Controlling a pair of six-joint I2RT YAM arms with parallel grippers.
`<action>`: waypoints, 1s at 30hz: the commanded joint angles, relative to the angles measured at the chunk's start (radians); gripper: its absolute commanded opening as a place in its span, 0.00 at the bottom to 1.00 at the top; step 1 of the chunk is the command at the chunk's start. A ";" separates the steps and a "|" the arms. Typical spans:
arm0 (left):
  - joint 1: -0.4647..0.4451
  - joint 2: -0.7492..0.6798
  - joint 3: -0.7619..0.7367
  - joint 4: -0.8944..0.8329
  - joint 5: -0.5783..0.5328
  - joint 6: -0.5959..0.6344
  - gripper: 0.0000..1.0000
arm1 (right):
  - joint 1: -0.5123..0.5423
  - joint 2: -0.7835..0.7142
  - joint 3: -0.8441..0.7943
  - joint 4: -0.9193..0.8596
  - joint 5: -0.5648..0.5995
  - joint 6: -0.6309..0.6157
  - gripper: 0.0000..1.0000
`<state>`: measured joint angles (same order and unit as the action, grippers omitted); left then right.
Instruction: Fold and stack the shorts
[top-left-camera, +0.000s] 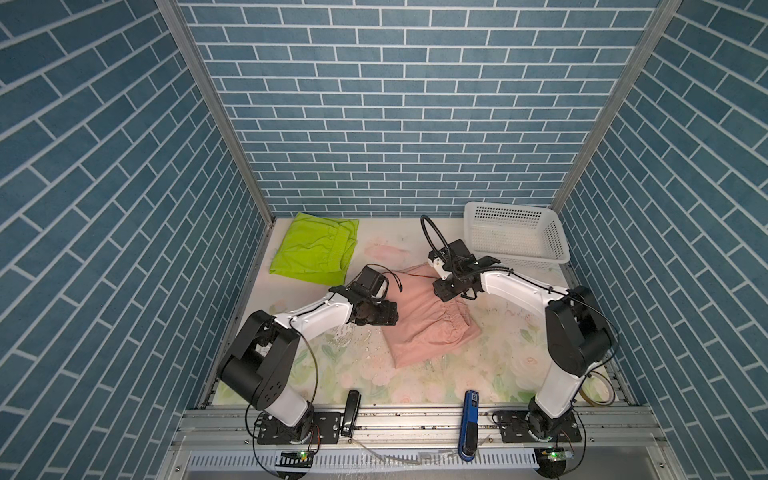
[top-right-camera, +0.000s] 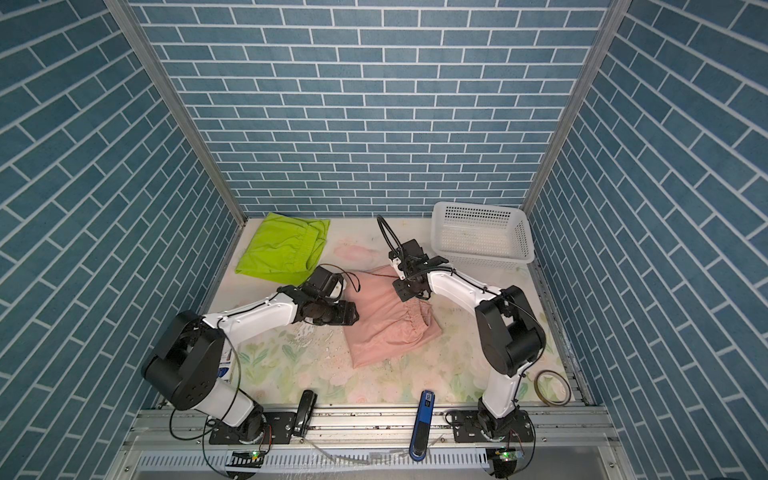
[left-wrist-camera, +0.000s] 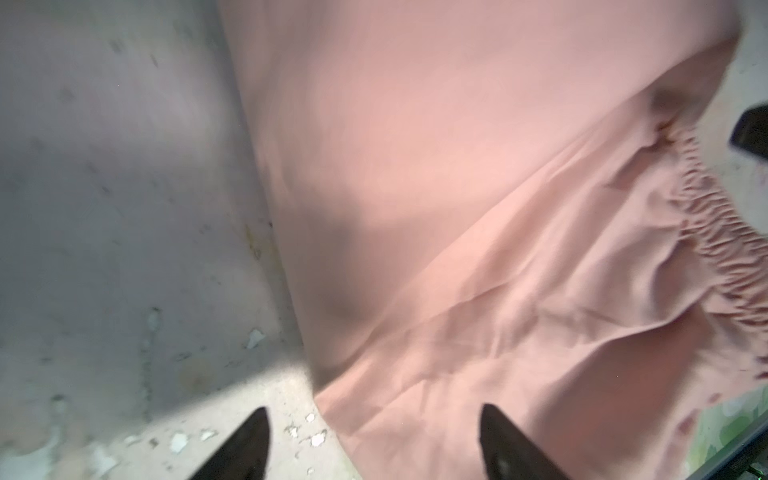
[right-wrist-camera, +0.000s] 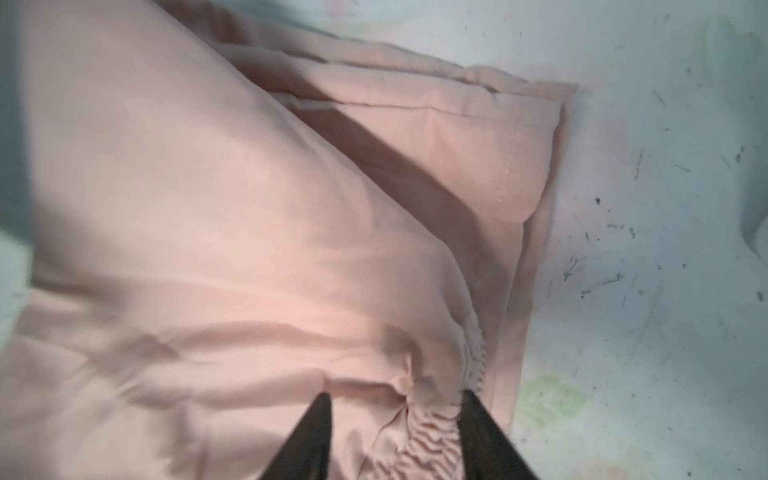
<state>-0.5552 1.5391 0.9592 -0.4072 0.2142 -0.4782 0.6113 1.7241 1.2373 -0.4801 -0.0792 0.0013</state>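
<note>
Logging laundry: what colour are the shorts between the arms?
Salmon pink shorts, clearest in a top view.

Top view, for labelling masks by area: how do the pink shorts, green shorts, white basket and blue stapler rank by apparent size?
Largest to smallest in a top view:
1. pink shorts, though partly covered.
2-3. white basket and green shorts: too alike to rank, and both sit farther back.
4. blue stapler, clearly smallest.

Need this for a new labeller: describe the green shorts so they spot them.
Follow the blue brick back wall down to the floral table. At its far left corner lie the green shorts, folded. They alone are lime; the pink shorts lie mid-table.
</note>
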 joint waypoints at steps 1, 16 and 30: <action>0.057 -0.079 0.116 -0.140 -0.136 0.072 1.00 | 0.043 -0.113 -0.108 0.012 -0.043 0.000 0.60; 0.413 0.225 0.401 -0.036 -0.410 0.317 1.00 | 0.420 -0.305 -0.380 0.015 0.128 0.033 0.72; 0.592 0.668 0.713 -0.027 0.009 0.206 1.00 | 0.496 -0.259 -0.416 0.072 0.231 0.037 0.76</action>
<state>-0.0036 2.1582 1.6260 -0.3950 0.0654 -0.2169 1.1007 1.4364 0.8288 -0.4309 0.1181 0.0223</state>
